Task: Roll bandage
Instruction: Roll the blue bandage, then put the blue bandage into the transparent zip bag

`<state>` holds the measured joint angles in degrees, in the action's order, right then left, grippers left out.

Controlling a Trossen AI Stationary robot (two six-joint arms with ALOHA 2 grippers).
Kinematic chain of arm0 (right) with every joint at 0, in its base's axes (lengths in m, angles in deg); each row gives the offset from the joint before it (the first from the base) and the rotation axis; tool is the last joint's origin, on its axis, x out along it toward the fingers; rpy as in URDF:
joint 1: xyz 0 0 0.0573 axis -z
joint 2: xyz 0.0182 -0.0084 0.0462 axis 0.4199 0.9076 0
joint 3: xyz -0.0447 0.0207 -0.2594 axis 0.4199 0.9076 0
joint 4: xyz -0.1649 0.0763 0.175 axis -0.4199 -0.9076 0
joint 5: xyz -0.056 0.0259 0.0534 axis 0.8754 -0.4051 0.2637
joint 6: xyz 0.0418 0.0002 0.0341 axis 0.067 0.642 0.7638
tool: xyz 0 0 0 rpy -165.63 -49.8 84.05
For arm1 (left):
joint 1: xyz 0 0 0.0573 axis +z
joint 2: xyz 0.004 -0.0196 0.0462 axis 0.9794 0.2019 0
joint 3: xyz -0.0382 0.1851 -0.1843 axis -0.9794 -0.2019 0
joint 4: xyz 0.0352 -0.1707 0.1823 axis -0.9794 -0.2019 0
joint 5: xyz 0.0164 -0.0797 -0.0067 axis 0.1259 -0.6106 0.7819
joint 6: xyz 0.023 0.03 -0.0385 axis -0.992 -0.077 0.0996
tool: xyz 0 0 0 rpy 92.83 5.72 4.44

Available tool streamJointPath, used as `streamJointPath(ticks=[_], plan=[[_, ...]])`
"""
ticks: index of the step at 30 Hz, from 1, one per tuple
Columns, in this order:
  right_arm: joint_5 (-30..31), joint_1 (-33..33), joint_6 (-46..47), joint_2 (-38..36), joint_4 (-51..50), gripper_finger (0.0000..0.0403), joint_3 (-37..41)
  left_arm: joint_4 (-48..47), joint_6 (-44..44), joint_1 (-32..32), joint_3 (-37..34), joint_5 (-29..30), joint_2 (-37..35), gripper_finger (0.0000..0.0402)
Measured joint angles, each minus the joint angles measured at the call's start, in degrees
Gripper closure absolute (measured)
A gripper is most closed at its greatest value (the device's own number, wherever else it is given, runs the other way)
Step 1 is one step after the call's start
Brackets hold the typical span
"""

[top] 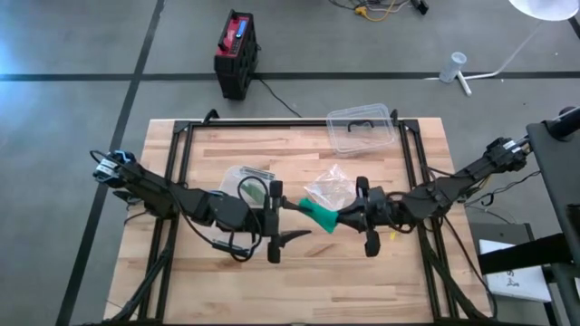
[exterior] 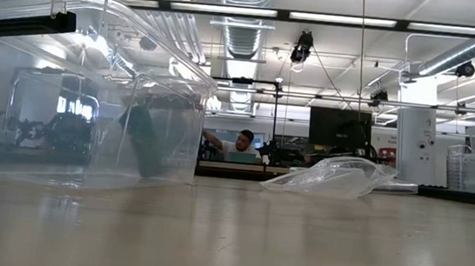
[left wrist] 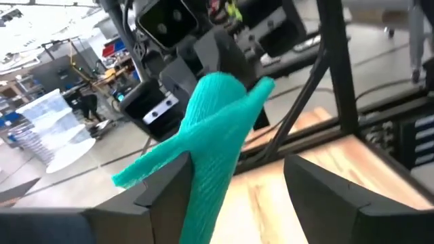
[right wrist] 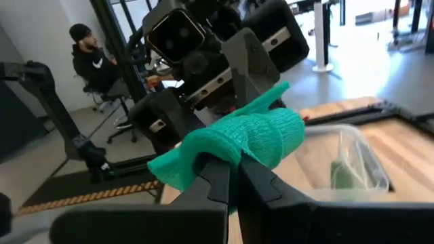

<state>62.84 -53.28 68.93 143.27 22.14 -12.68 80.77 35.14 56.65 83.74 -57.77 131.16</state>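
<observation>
A green bandage is seen above the middle of the wooden bench, stretched between the two arms. Its rolled end is clamped in the closed right end effector; in the right wrist view the fingers are pressed together on the roll. The other end runs toward the left end effector, whose fingers are spread; in the left wrist view the bandage lies against one finger, apart from the other.

Just behind the bandage a crumpled clear plastic bag lies on the bench. Beside the left end effector sits a small clear tray with something green in it; its contents cannot be made out further. An empty-looking clear plastic box stands at the bench's far edge and blocks much of the low view.

On the floor beyond the bench a black and red device is noted. No writing can be read on anything. A seated person is visible in the room behind.
</observation>
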Motion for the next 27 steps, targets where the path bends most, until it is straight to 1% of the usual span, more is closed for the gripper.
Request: streamJointPath(ticks=[4,11,14,15,20,23,25,27], plan=[[-0.2,0.0,4.4,0.0,-1.8,0.0403,0.0,-1.8,-1.1,0.0,-0.1,0.6,0.0,0.0184],[-0.2,0.0,8.8,0.0,-3.5,0.0403,0.0,-3.8,-2.2,0.0,-0.1,4.5,0.1,0.0192],[0.0,0.1,12.3,0.0,-4.0,0.0403,0.0,-4.0,-4.7,0.1,-0.1,9.0,0.7,0.0182],[0.0,0.2,13.7,0.0,-4.2,0.0403,0.0,-4.2,-5.4,0.1,-0.1,9.5,1.0,0.0177],[0.1,0.7,19.8,-0.1,-7.1,0.0403,0.0,-3.9,-4.7,1.3,0.0,9.6,3.4,0.0146],[0.5,0.7,23.2,-0.1,-9.9,0.0403,0.0,-4.1,-3.9,1.8,0.3,9.4,4.6,0.0138],[0.9,0.7,24.5,-0.1,-11.1,0.0403,0.0,-3.9,-3.4,1.8,0.3,9.0,4.9,0.0148],[1.2,0.7,24.7,-0.1,-12.1,0.0403,0.0,-4.0,-1.9,1.7,0.3,8.8,5.0,0.0173]])
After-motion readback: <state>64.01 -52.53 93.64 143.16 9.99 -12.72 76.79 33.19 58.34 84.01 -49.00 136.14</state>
